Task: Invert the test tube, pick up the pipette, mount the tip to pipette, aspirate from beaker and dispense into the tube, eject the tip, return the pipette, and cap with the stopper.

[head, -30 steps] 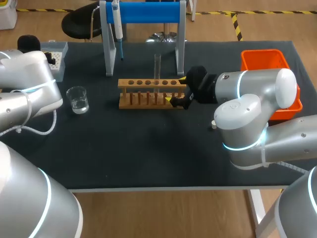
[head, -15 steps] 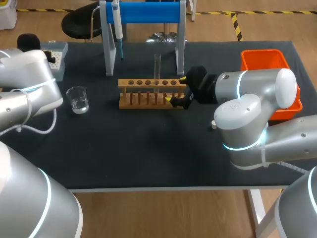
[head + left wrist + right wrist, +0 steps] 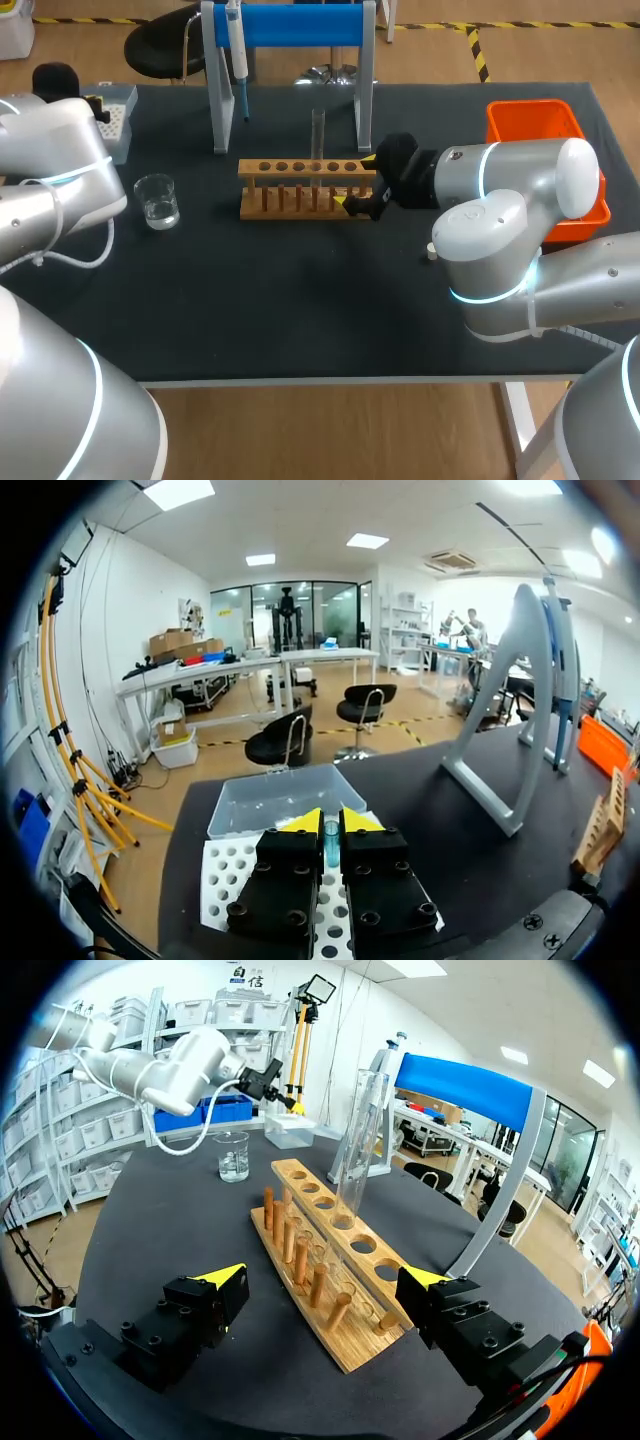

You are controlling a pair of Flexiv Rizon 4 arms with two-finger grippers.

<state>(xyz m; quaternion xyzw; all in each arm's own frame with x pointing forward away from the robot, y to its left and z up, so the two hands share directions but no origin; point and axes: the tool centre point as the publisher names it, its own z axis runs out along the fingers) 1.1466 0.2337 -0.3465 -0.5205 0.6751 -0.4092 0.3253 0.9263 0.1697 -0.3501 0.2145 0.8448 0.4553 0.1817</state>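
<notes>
Over the white tip box (image 3: 225, 875) at the table's back left, my left gripper (image 3: 331, 822) is shut on a small bluish pipette tip (image 3: 331, 844). In the head view this gripper (image 3: 98, 106) is mostly hidden by its arm. The pipette (image 3: 238, 48) hangs on the blue stand (image 3: 290, 25). A clear test tube (image 3: 318, 135) stands upright in the wooden rack (image 3: 300, 190). My right gripper (image 3: 325, 1278) is open, its fingers on either side of the rack's (image 3: 330, 1260) right end, short of the tube (image 3: 355, 1150). The beaker (image 3: 157, 200) holds clear liquid.
An orange bin (image 3: 535, 120) sits at the back right behind my right arm. A small white object (image 3: 431, 254) lies by that arm's wrist. The tip box's clear lid (image 3: 280, 795) lies just beyond the box.
My left wrist has shifted slightly upwards. The right arm, rack and tube have not moved.
</notes>
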